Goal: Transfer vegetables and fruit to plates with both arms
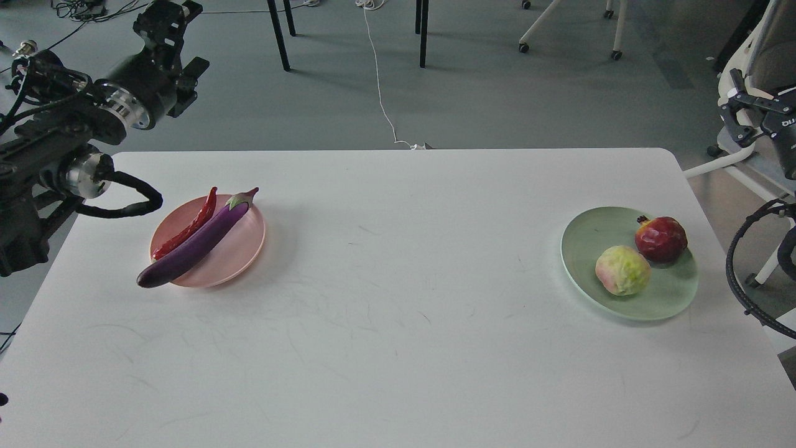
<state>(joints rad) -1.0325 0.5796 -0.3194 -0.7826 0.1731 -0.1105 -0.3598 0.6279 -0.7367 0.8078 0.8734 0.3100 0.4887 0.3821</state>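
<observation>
The purple eggplant (199,244) lies across the pale pink plate (239,252) at the table's left, its tail past the near rim. The red chili (186,227) lies beside it on the same plate. The dark red pomegranate (660,239) and the bumpy yellow-green fruit (622,270) sit on the mint green plate (591,242) at the right. My left gripper (180,38) is open and empty, raised high beyond the table's far left corner. My right gripper (735,111) is open and empty off the table's right edge, partly cut off by the frame.
The white table (398,323) fills most of the view. A white chair (755,68) stands close behind my right gripper. Black table legs (278,34) and a white cable (379,81) are on the floor beyond the far edge.
</observation>
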